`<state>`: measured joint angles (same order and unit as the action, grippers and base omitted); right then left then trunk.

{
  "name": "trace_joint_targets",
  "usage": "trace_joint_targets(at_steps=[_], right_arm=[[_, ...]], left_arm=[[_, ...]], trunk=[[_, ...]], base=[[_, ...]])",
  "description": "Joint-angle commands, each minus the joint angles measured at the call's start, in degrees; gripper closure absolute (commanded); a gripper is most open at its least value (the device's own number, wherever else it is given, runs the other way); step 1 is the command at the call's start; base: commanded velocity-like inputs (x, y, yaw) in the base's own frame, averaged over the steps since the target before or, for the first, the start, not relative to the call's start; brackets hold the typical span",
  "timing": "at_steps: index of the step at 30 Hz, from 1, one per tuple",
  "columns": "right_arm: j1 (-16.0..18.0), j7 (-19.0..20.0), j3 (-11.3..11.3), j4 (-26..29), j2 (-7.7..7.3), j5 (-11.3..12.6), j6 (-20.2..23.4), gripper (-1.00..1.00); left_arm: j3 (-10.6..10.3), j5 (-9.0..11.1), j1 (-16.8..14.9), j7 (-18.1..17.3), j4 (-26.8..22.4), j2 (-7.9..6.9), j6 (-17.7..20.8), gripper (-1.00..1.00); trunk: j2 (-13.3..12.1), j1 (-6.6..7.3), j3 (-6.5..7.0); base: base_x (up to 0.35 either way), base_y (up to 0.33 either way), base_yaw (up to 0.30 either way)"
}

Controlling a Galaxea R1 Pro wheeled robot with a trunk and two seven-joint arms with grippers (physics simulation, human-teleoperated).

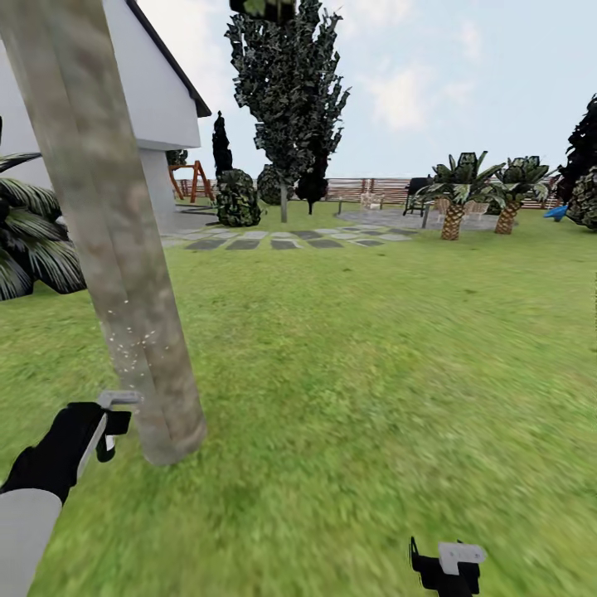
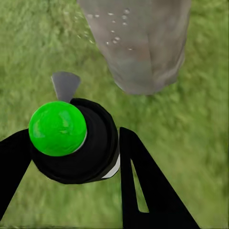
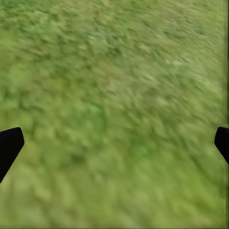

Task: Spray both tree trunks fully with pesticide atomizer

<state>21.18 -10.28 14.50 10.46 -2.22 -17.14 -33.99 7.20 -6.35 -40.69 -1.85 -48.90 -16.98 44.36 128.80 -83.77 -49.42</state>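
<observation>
Head view: the garden lawn, i.e. the floor (image 1: pixel 373 373), fills most of the field, bounded far off by a brown slat fence (image 1: pixel 365 189), grey stepping slabs (image 1: pixel 282 240), two short scaly palms (image 1: pixel 454 217) and a white house (image 1: pixel 157 99) at my left. Next in size, one tree trunk (image 1: pixel 124 249), mottled grey-beige, rises tilted across the left of the frame from the grass; fine white specks of pesticide (image 1: pixel 133 344) dot its lower part. My left arm reaches toward that trunk, and my left gripper (image 1: pixel 106 427) sits just beside its base. Left wrist view: my black fingers (image 2: pixel 143 186) pinch the pesticide atomizer (image 2: pixel 76 140) from both sides; its body is black, its cap bright green, and a grey nozzle points at the trunk foot (image 2: pixel 143 52), where droplets cling to the bark; atomizer and trunk stand near but apart. My right gripper (image 1: pixel 448 568) hangs low over bare grass, and in the right wrist view its fingertips (image 3: pixel 9 145) stand spread wide with nothing between them
</observation>
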Motion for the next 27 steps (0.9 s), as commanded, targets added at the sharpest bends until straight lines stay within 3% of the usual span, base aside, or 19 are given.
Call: trace_joint_targets(at_steps=[1,4,8,10,15,19,27], right_arm=[[0.0,0.0,0.0,0.0,-0.02,0.0,0.0,-1.00],[0.0,0.0,0.0,0.0,0.00,0.0,0.0,-1.00],[0.0,0.0,0.0,0.0,0.04,0.0,0.0,-1.00],[0.0,0.0,0.0,0.0,0.09,0.0,0.0,-1.00],[0.0,-0.1,0.0,0.0,0.11,0.1,0.0,-1.00],[0.0,-0.1,0.0,0.0,0.11,0.1,0.0,-1.00],[0.0,-0.1,0.0,0.0,0.11,0.1,0.0,-1.00]], left_arm=[[0.3,0.0,0.0,1.0,0.0,0.28,-0.1,1.00],[1.0,0.1,2.4,2.9,-0.1,0.67,-0.8,1.00],[5.6,0.0,4.4,3.2,0.0,0.75,-4.3,1.00],[6.4,-0.2,4.7,3.3,0.1,0.87,-4.8,1.00],[6.5,-0.5,4.8,4.4,0.2,2.20,-5.1,1.00],[6.4,-0.4,4.8,6.8,0.2,2.43,-5.1,1.00],[6.4,-0.3,4.8,7.1,0.2,3.16,-5.1,1.00]], trunk=[[0.0,0.00,0.00],[0.0,0.00,0.00],[0.0,0.00,0.00],[0.0,0.00,0.00],[0.0,0.00,0.00],[0.0,0.00,0.00],[0.0,0.00,0.00]], base=[[0.000,-0.271,0.000],[0.000,-0.272,0.000],[0.000,-0.273,0.000],[0.000,-0.273,0.024],[0.041,-0.273,0.185],[0.089,-0.273,0.271],[0.115,-0.273,0.276]])
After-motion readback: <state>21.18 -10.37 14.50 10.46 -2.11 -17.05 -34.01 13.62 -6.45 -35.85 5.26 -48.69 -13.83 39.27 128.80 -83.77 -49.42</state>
